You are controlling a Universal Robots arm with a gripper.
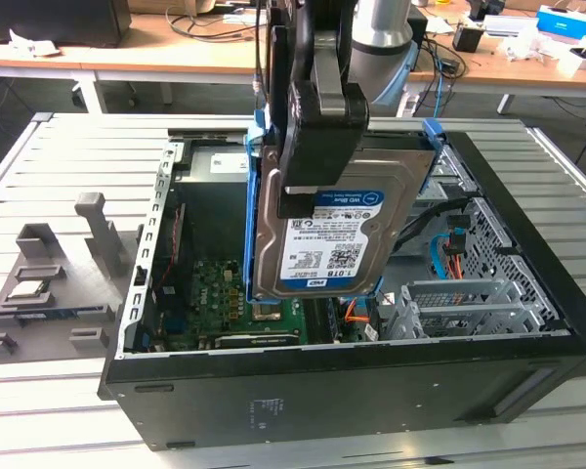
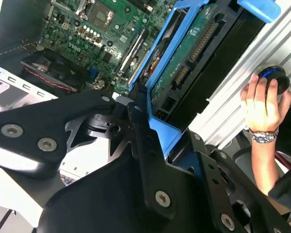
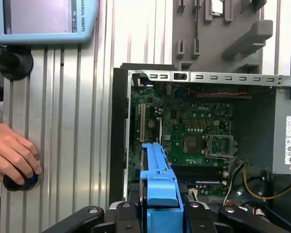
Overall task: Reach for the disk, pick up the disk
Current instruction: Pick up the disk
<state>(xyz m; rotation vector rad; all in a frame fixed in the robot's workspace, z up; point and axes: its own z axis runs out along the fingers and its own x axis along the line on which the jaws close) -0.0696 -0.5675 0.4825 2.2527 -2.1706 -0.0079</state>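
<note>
The disk (image 1: 322, 239) is a silver drive with a white-and-blue label and blue side rails, and it hangs tilted above the open computer case (image 1: 371, 391). My black gripper (image 1: 313, 181) is shut on its upper part, one finger lying over the label face. The second wrist view shows the disk's green circuit-board underside (image 2: 196, 46) and the blue rail (image 2: 162, 68) clamped between my fingers (image 2: 140, 131). In the first wrist view the disk (image 3: 157, 179) appears edge-on over the motherboard (image 3: 194, 131), rising out of the gripper (image 3: 157, 216).
A grey fixture (image 1: 49, 283) holding a small chip sits on the slatted table at the exterior view's left. Metal drive cages (image 1: 459, 303) and cables fill the case's right side. A person's hand (image 2: 262, 102) rests on a black knob (image 3: 17, 179) beside the case. A pendant (image 3: 43, 19) lies nearby.
</note>
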